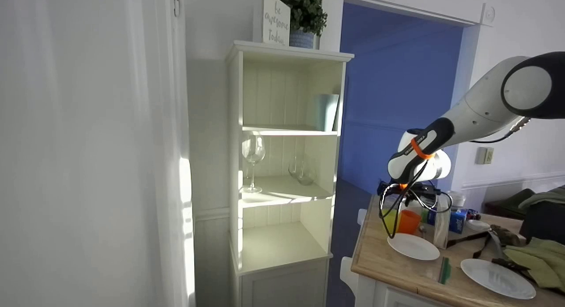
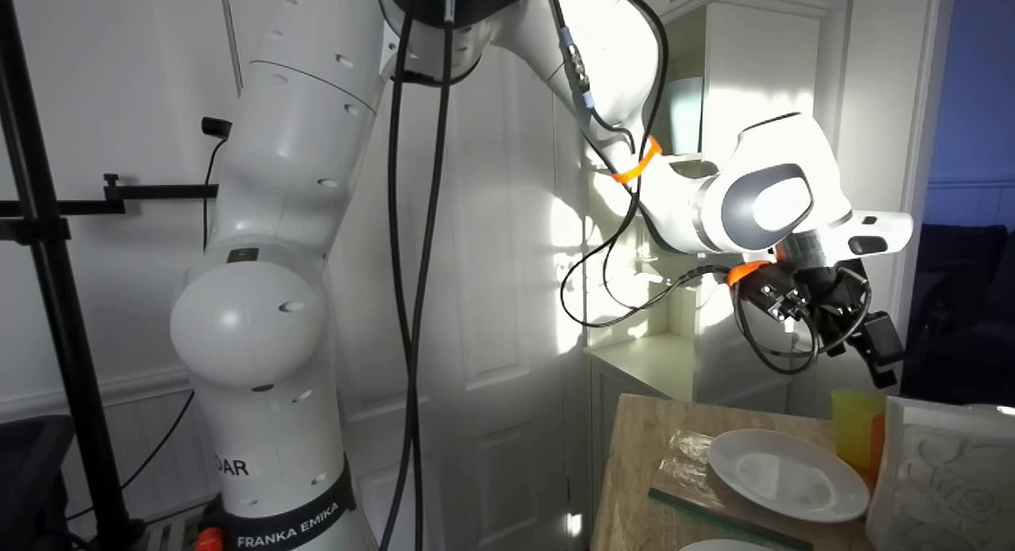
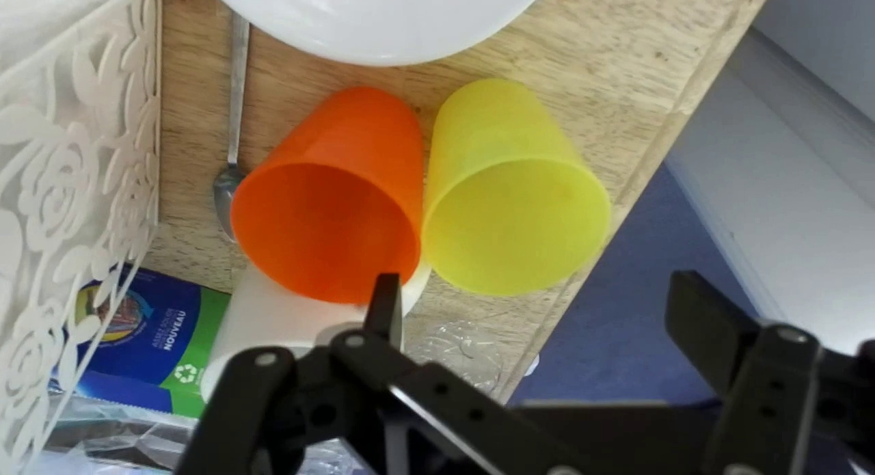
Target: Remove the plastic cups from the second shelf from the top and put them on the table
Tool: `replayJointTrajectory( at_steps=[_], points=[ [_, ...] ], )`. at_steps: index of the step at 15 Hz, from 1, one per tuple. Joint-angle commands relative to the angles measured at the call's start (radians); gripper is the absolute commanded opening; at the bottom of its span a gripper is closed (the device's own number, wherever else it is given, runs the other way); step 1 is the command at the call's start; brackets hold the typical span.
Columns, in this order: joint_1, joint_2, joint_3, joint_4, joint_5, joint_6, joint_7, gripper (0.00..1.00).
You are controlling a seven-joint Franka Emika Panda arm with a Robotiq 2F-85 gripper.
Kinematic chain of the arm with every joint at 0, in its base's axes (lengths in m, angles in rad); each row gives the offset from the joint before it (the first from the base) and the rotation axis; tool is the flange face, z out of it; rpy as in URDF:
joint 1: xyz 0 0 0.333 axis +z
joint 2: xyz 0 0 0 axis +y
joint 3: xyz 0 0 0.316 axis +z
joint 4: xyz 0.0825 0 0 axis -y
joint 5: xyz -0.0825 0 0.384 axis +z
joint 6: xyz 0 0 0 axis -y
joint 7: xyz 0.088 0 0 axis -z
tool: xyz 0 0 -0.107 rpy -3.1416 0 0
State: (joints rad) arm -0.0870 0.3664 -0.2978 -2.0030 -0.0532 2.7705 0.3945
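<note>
Both plastic cups, an orange cup (image 3: 328, 222) and a yellow cup (image 3: 516, 215), stand upright side by side on the wood-topped table (image 3: 636, 65), mouths up. The yellow cup is nearer the table edge. In an exterior view they show partly behind cables, yellow cup (image 1: 388, 221) and orange cup (image 1: 409, 223). My gripper (image 3: 538, 283) hangs over this corner of the table with wide-parted jaws and nothing between them. One fingertip overlaps the orange cup's rim in the wrist view; contact cannot be told. The second shelf from the top (image 1: 276, 185) holds clear glasses and no plastic cups.
A white plate (image 3: 383, 17) lies beside the cups, with a spoon (image 3: 236, 99) near the orange one. A lacy white holder (image 3: 41, 188) and a blue-green box (image 3: 150, 331) stand close by. A second plate (image 1: 498, 278) and cloth (image 1: 538, 258) lie farther along the table.
</note>
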Motion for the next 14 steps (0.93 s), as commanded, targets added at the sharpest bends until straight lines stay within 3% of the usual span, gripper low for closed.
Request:
replayJointTrajectory(
  at_steps=[1,6,8,10,12,14],
  points=[
    [0.03,0.005,-0.01,-0.007,-0.068,-0.005,-0.042,1.0],
    [0.054,0.046,-0.021,0.009,-0.149,-0.016,-0.063,1.0],
    [0.054,0.061,-0.021,0.013,-0.161,-0.014,-0.076,0.85],
    [0.049,0.074,-0.018,0.018,-0.164,-0.009,-0.096,0.81],
    [0.04,0.087,-0.01,0.025,-0.157,-0.006,-0.124,0.64],
    [0.036,0.095,-0.007,0.031,-0.153,-0.003,-0.146,0.53]
  ],
)
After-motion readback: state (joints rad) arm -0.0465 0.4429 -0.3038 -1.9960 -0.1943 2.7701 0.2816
